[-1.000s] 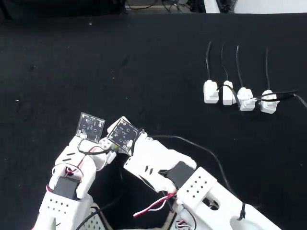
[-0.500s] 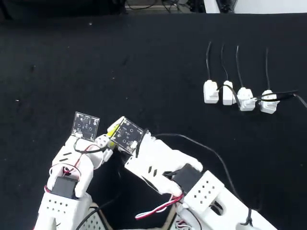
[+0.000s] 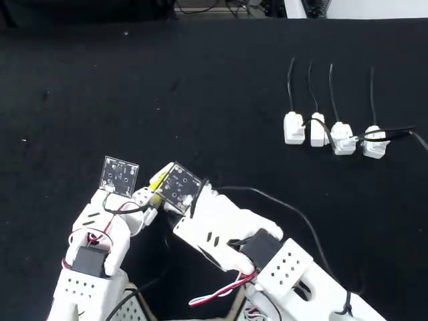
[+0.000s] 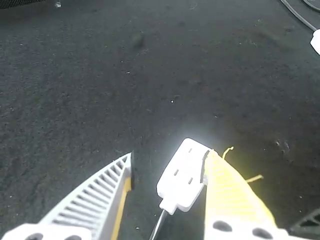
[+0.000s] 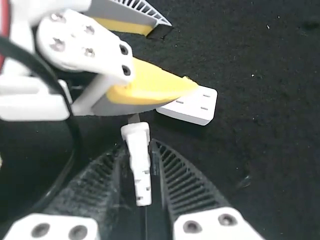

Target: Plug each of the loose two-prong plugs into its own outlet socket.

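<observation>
1. Since a second ago, the left arm's wrist has edged a little to the left and the right arm has slid slightly right. Over the last half second hardly anything has moved.
2. The left tool (image 4: 170,156) stands open at the near left of the black desk (image 3: 200,87). A white outlet socket (image 4: 182,175) lies on the desk between its fingers, against the yellow one, with a gap on the side of the white ribbed one.
3. The right tool (image 5: 137,146), just right of it, is clamped on a white plug (image 5: 139,167) held lengthwise between its black fingers. The plug's metal end points toward the socket and is not in it.
4. Four white plug pieces (image 3: 293,128) with black cords lie in a row at the far right, well apart from both arms.
</observation>
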Tool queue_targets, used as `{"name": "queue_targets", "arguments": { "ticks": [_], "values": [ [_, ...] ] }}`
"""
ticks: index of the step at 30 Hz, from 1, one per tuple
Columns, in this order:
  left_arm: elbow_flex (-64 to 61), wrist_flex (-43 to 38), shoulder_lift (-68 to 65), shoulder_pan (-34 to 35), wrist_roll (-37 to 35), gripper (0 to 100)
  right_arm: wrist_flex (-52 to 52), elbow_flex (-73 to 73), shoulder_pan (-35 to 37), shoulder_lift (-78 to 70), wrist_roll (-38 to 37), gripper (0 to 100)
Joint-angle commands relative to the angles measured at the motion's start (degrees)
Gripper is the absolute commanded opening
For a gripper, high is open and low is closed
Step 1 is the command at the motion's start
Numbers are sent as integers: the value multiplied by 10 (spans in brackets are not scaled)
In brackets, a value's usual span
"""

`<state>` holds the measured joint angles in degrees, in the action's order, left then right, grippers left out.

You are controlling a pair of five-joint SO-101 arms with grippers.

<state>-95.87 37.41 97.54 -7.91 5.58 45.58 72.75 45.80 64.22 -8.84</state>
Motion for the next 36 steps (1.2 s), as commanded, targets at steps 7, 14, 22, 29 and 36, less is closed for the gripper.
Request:
{"name": "queue_targets", "arguments": {
  "ticks": [7, 14, 22, 29, 36],
  "values": [
    [0, -1, 5, -3, 4, 234, -54, -29, -19, 23, 18, 11],
    [2, -1, 6, -2, 2, 234, -50, -26, -19, 22, 14, 11],
    [51, -1, 6, 85, -25, 234, -48, -31, -111, 22, 13, 11],
    [76, 4, 1, 165, -102, 234, -7, -114, -119, -57, 13, 11],
    [141, 22, -128, 167, -101, 234, 36, -257, -119, -276, 18, 11]
  ]
}}
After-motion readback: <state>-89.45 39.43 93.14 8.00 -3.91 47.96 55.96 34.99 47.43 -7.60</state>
